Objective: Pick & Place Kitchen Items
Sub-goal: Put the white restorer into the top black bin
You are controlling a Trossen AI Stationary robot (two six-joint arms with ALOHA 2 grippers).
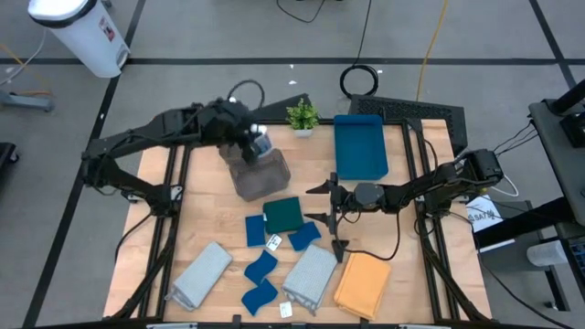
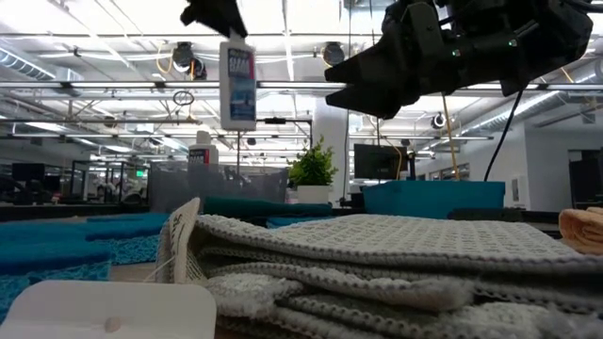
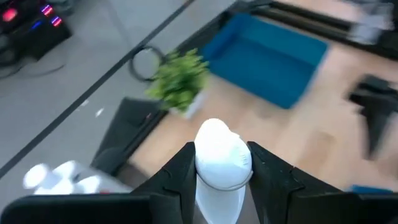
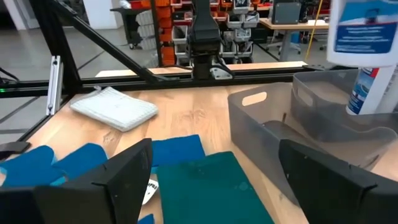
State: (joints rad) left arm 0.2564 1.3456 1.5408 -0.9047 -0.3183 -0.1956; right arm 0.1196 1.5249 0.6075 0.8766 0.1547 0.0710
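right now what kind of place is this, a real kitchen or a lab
Likely a robotics lab or workshop, not a kitchen: the table stands on a taped concrete floor, shelving and workbenches fill the room behind, and exposed ceiling ducts run overhead.

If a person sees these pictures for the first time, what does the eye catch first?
Probably the white bottle hanging in the air, held by the left gripper above the grey bin, where another bottle already stands. Next, the right gripper hovers open beside the dark green cloth at mid-table.

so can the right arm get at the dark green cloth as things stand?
Probably yes: the right gripper hangs open beside the dark green cloth, and nothing lies on top of it.
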